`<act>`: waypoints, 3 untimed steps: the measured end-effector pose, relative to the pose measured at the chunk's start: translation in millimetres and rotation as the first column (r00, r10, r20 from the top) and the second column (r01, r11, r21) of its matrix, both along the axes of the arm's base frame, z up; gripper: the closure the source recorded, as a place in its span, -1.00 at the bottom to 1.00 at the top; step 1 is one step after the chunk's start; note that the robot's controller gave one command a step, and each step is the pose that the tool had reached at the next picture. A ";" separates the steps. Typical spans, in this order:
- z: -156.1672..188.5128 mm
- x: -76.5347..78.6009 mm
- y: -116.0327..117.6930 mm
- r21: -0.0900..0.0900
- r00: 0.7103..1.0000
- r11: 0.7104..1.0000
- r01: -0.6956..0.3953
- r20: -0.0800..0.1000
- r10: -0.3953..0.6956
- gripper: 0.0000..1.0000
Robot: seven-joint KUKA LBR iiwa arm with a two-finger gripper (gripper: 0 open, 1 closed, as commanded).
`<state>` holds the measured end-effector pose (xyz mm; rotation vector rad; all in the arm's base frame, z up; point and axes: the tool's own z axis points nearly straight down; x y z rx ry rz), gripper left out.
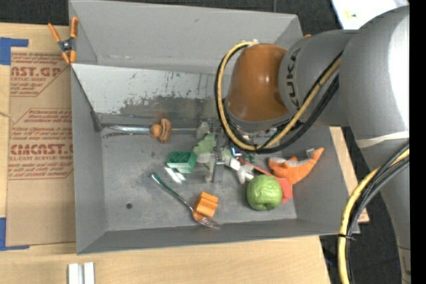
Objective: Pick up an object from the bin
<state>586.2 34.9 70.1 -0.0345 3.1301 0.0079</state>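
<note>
Gripper (212, 157) is hanging below the orange wrist cover (256, 86) at the middle of the bin (133, 30), to the right of a pale green piece (205, 143) and a dark green block (180, 159). Whether it is open or closed cannot be told. Just right of it a small white-and-blue thing (241, 168) is lying. Farther right, a green apple (264, 193) is touching an orange toy (297, 166). Toward the front wall, an orange block (207, 203) is lying against a green-handled utensil (174, 188).
</note>
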 end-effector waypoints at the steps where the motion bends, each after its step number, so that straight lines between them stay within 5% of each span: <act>1: 0.2 3.4 7.3 -0.003 0.999 0.999 -0.054 -0.003 0.054 -1.00; 2: 0.1 1.8 2.9 0.000 1.000 1.000 -0.015 0.001 0.015 -1.00; 3: 0.3 3.4 6.5 -0.001 0.999 0.999 -0.040 0.002 0.040 1.00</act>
